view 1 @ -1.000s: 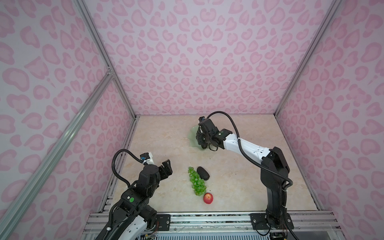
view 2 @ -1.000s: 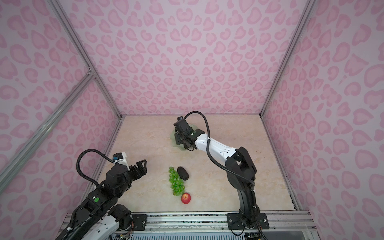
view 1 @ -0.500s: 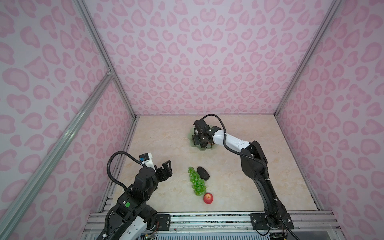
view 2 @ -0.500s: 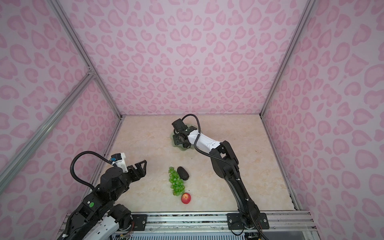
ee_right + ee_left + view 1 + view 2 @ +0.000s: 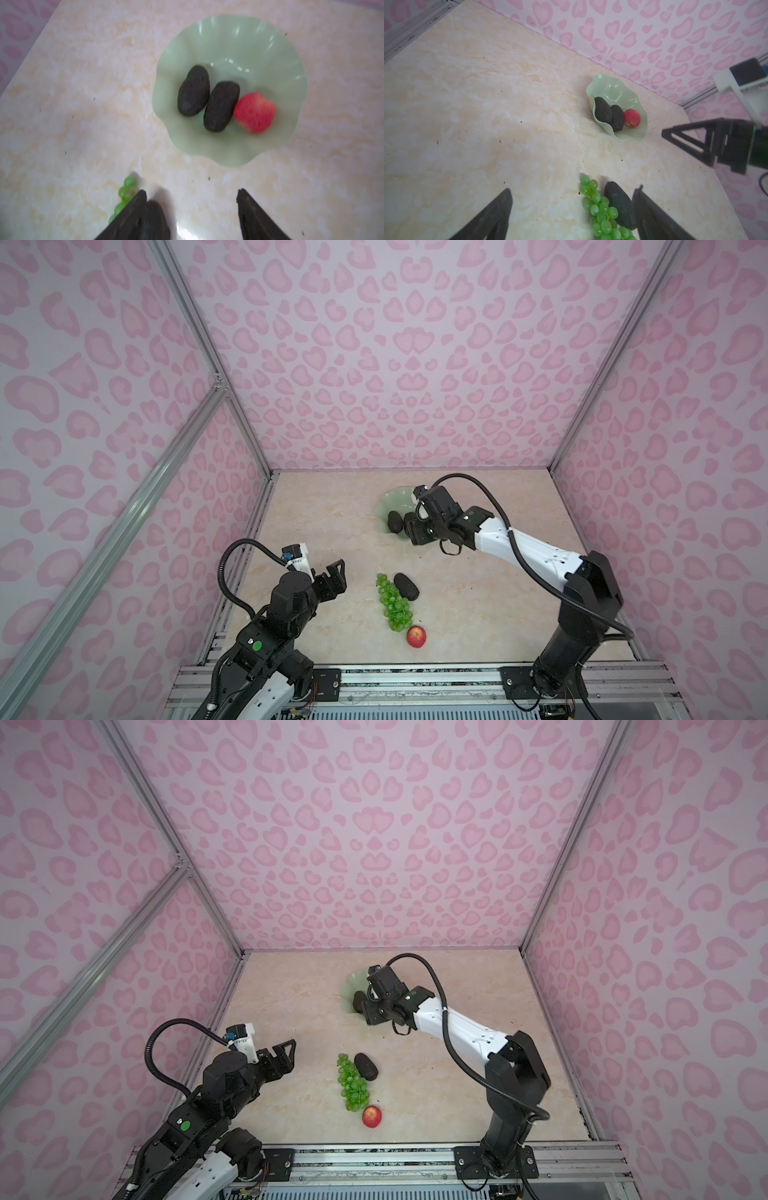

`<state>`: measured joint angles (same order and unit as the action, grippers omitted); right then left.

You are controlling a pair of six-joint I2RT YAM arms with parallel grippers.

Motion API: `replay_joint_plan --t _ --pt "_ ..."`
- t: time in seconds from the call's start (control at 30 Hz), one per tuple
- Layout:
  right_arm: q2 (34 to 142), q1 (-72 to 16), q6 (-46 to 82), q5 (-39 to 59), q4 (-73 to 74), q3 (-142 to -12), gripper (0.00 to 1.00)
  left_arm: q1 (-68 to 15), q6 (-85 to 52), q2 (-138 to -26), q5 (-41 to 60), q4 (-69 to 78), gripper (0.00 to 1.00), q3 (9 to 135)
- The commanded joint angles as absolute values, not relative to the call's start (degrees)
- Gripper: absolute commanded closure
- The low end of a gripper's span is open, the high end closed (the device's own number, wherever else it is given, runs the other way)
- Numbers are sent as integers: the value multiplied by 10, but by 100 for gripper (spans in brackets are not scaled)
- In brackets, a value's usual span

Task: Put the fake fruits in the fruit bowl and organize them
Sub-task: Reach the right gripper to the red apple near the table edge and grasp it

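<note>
- The loose apple (image 5: 416, 636) lies nearest the front rail, just beside the near end of the grapes (image 5: 392, 603). It looks hard, smooth and light, so it will probably roll if nudged. A pinch from above across its widest part should suit.
- The grapes stretch away from the apple in one long, glossy bunch. I judge them light and floppy along their length. The thick middle is the best hold, so both ends droop evenly, and a grip on a single grape could slip off.
- The loose avocado (image 5: 406, 587) lies close against the far part of the grapes. Its rough skin should give the pads bite, and it looks stiff. I would take it across the short axis, though the grapes leave one finger little room.
- The left gripper (image 5: 336, 570) hovers above the table, left of the grapes, with its jaws spread wide and empty.
- The right gripper (image 5: 191, 191) hangs over the table by the bowl's near rim, with its jaws apart and nothing between them.
- The bowl (image 5: 239, 37) sits farthest back. It holds two avocados (image 5: 193, 90) side by side and a second apple (image 5: 254, 112) touching one of them, and its far half is bare. It looks thin and light, so it may slide if bumped.
</note>
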<state>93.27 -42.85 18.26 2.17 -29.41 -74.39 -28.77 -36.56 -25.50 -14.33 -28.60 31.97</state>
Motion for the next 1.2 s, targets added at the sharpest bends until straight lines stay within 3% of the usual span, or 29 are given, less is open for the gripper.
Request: replay_joint_plan --t 0.0,0.13,0.37,0.6,1.0,1.17 --pt "846 -447 186 74 -284 -634 26 -287 -357 -259 -146 -263 9 326" --pt "727 -500 219 138 -272 -503 21 -287 -353 -258 -147 -263 9 327" --pt "643 -653 273 110 -264 -416 20 -287 -348 -251 -136 -256 9 317" --pt "726 -703 264 89 -250 -432 21 -287 -354 -245 -135 -257 9 311" --pt "857 -708 244 70 -204 -466 24 -287 -366 -217 -131 -260 9 311" --pt "902 -708 238 44 -218 -490 32 -287 -366 -213 -136 -259 8 308"
